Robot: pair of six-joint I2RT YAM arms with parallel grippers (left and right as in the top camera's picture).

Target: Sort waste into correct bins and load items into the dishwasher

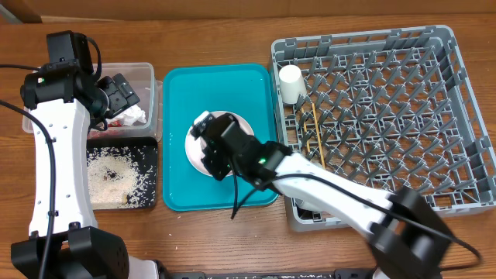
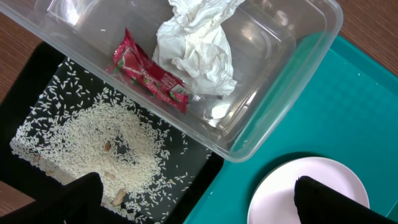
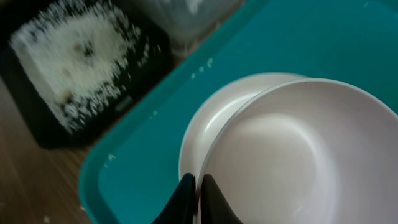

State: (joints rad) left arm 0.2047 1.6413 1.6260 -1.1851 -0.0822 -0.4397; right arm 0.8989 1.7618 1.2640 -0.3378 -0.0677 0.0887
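Straddling the rim, right fingers (image 3: pixel 215 205) pinch the bowl (image 3: pixel 286 155).

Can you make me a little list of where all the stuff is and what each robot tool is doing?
Clear tub: crumpled napkin and red sauce packet inside
Black tray: loose rice
Teal tray: plate with a bowl over it
Right tool: shut on the bowl's rim
Left tool: open, holding nothing, above the tub and black tray
Dish rack: cup and chopsticks inside
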